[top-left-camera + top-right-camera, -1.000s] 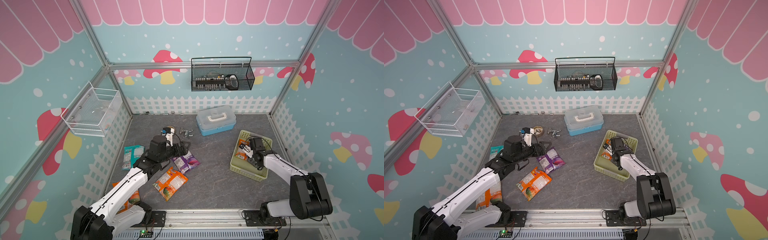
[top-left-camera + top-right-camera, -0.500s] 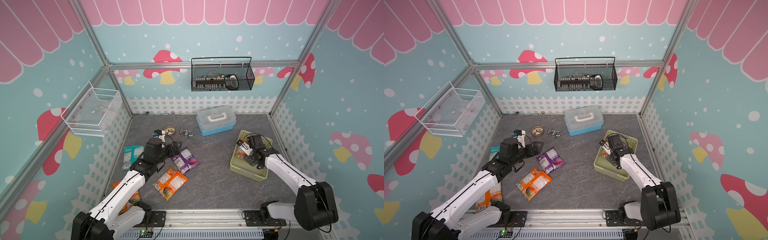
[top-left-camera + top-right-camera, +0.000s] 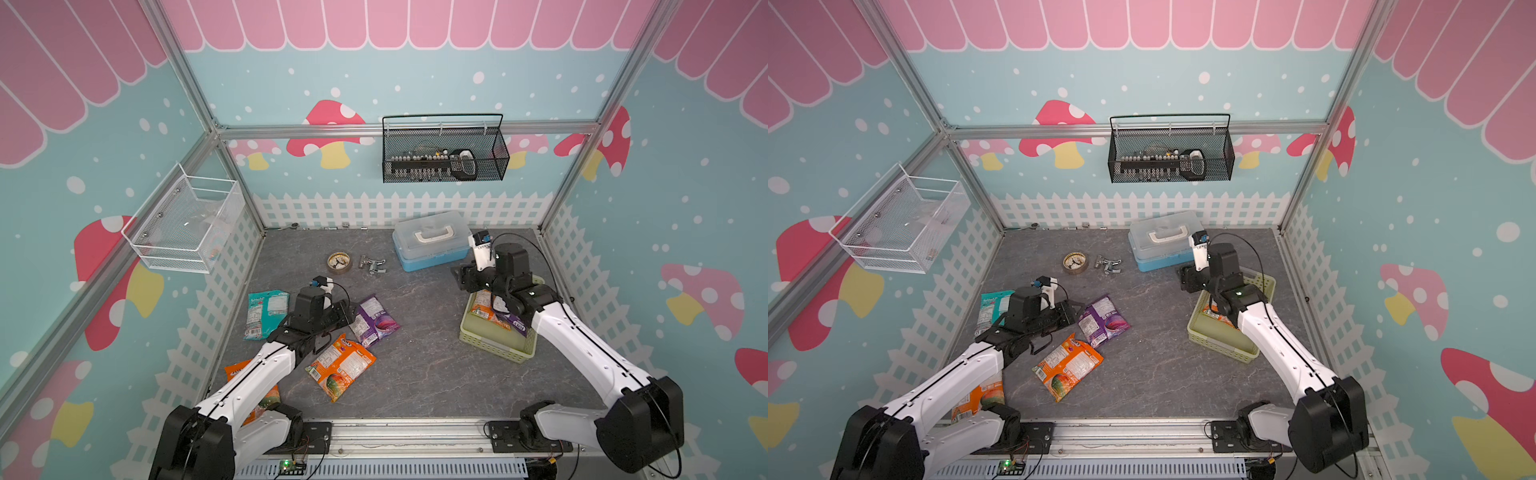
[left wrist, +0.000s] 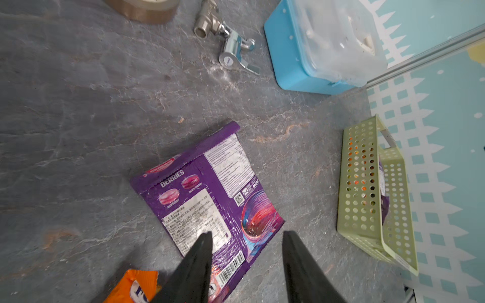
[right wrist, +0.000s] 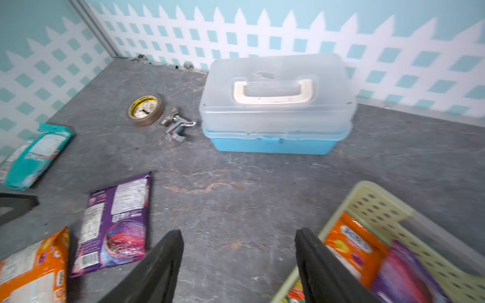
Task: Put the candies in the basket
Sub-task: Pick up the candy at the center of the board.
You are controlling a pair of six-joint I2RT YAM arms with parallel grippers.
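Both arms have moved in the last second: the left gripper (image 4: pixel 247 233) pulled back and came lower, to the near edge of the purple bag (image 3: pixel 374 320), and the right gripper (image 5: pixel 238 232) rose out of the basket (image 3: pixel 494 347). Seen from above, four bags lie on the table (image 3: pixel 415 374): one teal bag (image 3: pixel 266 311), one orange bag (image 3: pixel 976 399) half under the left arm, a second orange bag (image 3: pixel 338 365), and the purple bag. The purple bag is at 3 o'clock from the left gripper, just before its tips, with its long axis from about 11 to 5 o'clock. The left arm is clearly nearer. Its jaws stand partly open over the bag's edge and, I think, hold nothing yet. The one basket, at 3 o'clock, holds two more: orange candy bag (image 3: pixel 484 307) and purple candy bag (image 3: pixel 513 326). The right gripper, wide open and empty, hovers at its 11 o'clock corner.
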